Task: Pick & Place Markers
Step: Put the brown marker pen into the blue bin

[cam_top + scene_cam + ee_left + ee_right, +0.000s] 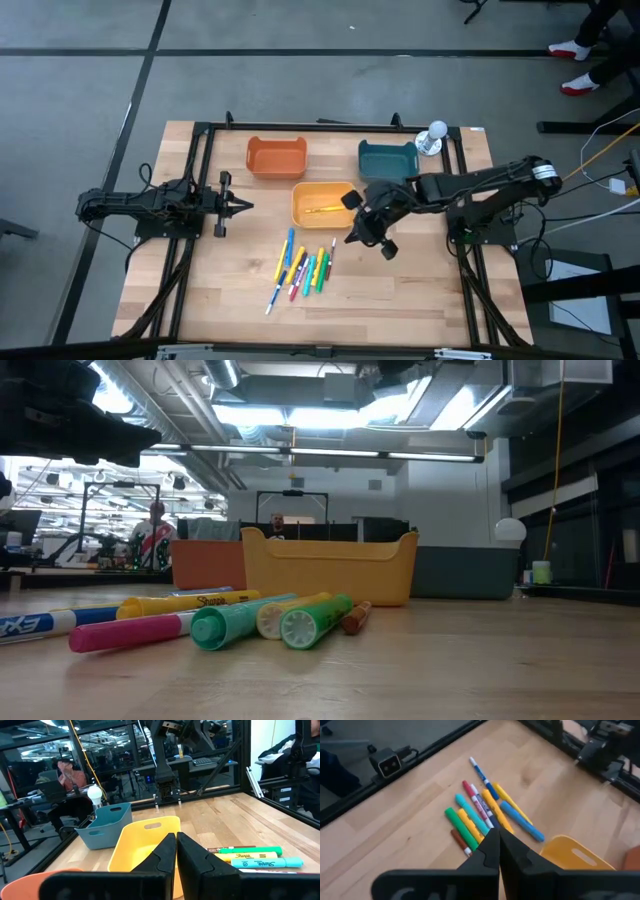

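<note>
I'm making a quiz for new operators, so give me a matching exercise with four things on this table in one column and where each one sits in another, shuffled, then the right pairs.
Things:
1. orange bin
2. teal bin
3. yellow bin
4. loose markers

Places:
A. far edge of the table, toward the right arm's side
B. bare wood, nearer the front edge than the bins
C. far edge, toward the left arm's side
D. mid-table, just in front of the other two bins

Pairs: 1-C, 2-A, 3-D, 4-B
</note>
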{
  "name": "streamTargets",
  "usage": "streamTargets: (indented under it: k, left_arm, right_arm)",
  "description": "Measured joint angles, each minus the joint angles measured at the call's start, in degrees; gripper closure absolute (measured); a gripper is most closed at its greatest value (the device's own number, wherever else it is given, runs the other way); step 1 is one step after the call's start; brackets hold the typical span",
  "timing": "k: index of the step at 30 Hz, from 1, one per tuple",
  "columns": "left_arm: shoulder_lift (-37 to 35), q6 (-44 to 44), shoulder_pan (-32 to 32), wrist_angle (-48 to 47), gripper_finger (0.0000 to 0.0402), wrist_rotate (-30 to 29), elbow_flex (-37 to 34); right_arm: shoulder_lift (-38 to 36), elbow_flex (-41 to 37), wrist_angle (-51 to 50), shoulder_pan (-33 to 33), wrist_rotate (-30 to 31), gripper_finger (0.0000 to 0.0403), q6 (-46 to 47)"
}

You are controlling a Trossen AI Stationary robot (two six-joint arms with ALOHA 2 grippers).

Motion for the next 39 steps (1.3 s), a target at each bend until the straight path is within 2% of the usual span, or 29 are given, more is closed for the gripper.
streamTargets:
  k: [8,21,31,39]
  left_arm:
    - [0.0,0.0,0.0,0.0,0.0389,0.0,0.0]
    - [0.0,0.0,0.0,0.0,0.0389,0.0,0.0]
    - [0.0,0.0,0.0,0.0,0.0393,0.0,0.0]
    - [0.0,0.0,0.0,0.0,0.039,0.0,0.0]
  right_arm:
    - [5.4,5.2,-10.9,0.0,0.0,0.0403,-8.2]
    - [11.7,9.1,-11.3,2.9,0.2,0.0395,-9.4]
    - [16.0,9.1,-11.8,5.0,0.7,0.0321,-9.4]
    - [18.9,9.1,-12.6,5.6,5.5,0.0253,-10.3]
